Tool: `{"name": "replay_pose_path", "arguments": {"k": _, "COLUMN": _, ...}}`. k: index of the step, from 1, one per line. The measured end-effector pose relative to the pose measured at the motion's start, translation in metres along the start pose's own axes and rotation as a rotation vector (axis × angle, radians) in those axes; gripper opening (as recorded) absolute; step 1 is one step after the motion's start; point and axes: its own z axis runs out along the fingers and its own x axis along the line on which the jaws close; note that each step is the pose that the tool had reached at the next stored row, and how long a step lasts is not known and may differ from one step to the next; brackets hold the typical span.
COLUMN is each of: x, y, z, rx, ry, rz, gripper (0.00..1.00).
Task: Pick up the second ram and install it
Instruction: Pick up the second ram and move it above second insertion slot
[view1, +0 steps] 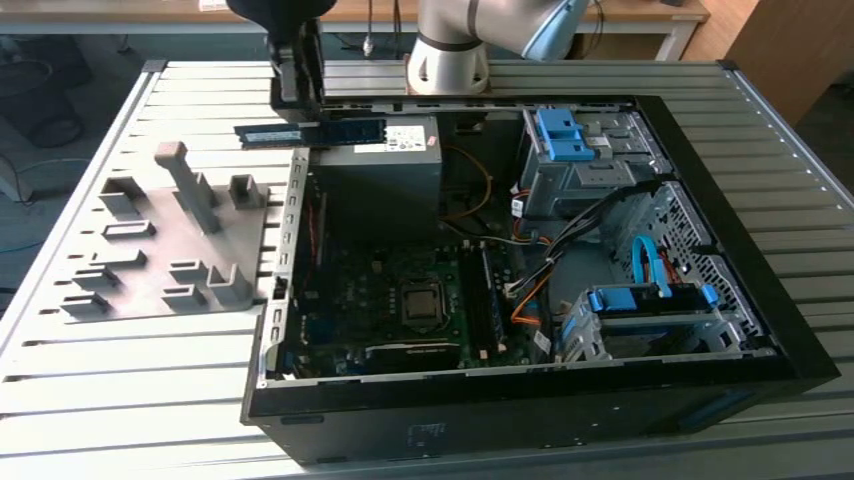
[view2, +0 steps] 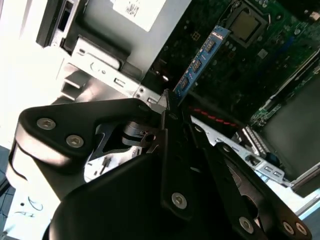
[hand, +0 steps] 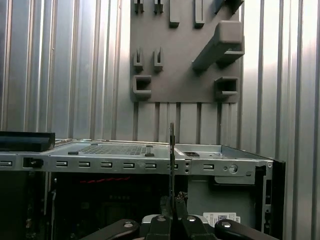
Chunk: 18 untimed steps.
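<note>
Entry: second ram (view1: 347, 132). Clenched in gripper (view1: 299, 116), level, over far corner of open computer case (view1: 534, 410), on exterior view's left. Gripped along one long edge, probably leaving opposite edge free for a slot inside the case. Fixture plate (view1: 160, 230) on counter (view1: 134, 380) beside case.

second ram (view1: 314, 133) hangs over computer case (view1: 534, 400) (fixture plate (view1: 154, 285) beside it).

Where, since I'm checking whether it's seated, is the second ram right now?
The second ram is held level by the gripper over the computer case's far corner at the exterior view's left, just above the power supply.
</note>
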Motion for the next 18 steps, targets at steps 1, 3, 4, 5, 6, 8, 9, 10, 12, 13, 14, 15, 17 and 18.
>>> {"name": "replay_pose_path", "arguments": {"k": 1, "x": 0.0001, "y": -0.0024, "z": 0.0, "rx": 0.0001, "ry": -0.0001, "rz": 0.0, "gripper": 0.14}}
{"name": "replay_pose_path", "arguments": {"k": 3, "x": 0.0002, "y": -0.0077, "z": 0.0, "rx": 0.0, "ry": 0.0, "rz": 0.0, "gripper": 0.14}}
{"name": "replay_pose_path", "arguments": {"k": 4, "x": 0.0002, "y": -0.0101, "z": 0.0, "rx": 0.0001, "ry": -0.0001, "rz": 0.0, "gripper": 0.14}}
{"name": "replay_pose_path", "arguments": {"k": 5, "x": 0.0003, "y": -0.0123, "z": 0.0, "rx": 0.0001, "ry": 0.0, "rz": 0.0, "gripper": 0.14}}
{"name": "replay_pose_path", "arguments": {"k": 6, "x": 0.0003, "y": -0.0145, "z": 0.0, "rx": 0.0, "ry": 0.0, "rz": 0.0, "gripper": 0.14}}
{"name": "replay_pose_path", "arguments": {"k": 8, "x": 0.0005, "y": -0.019, "z": 0.0, "rx": 0.0001, "ry": 0.0, "rz": 0.0, "gripper": 0.14}}
{"name": "replay_pose_path", "arguments": {"k": 9, "x": 0.0005, "y": -0.0214, "z": 0.0, "rx": 0.0001, "ry": 0.0, "rz": 0.0, "gripper": 0.14}}
{"name": "replay_pose_path", "arguments": {"k": 10, "x": 0.0006, "y": -0.0236, "z": 0.0, "rx": 0.0, "ry": 0.0, "rz": 0.0, "gripper": 0.14}}
{"name": "replay_pose_path", "arguments": {"k": 12, "x": 0.0006, "y": -0.028, "z": 0.0, "rx": 0.0, "ry": -0.0001, "rz": 0.0, "gripper": 0.14}}
{"name": "replay_pose_path", "arguments": {"k": 13, "x": 0.0007, "y": -0.0301, "z": 0.0, "rx": 0.0001, "ry": -0.0001, "rz": 0.0, "gripper": 0.14}}
{"name": "replay_pose_path", "arguments": {"k": 14, "x": 0.0008, "y": -0.0323, "z": 0.0, "rx": 0.0, "ry": 0.0, "rz": 0.0, "gripper": 0.14}}
{"name": "replay_pose_path", "arguments": {"k": 15, "x": 0.0008, "y": -0.0346, "z": 0.0, "rx": 0.0, "ry": 0.0, "rz": 0.0, "gripper": 0.14}}
{"name": "replay_pose_path", "arguments": {"k": 17, "x": 0.0009, "y": -0.0393, "z": 0.0, "rx": 0.0, "ry": 0.0, "rz": 0.0, "gripper": 0.14}}
{"name": "replay_pose_path", "arguments": {"k": 18, "x": 0.001, "y": -0.0416, "z": 0.0, "rx": 0.0, "ry": 0.0, "rz": 0.0, "gripper": 0.14}}
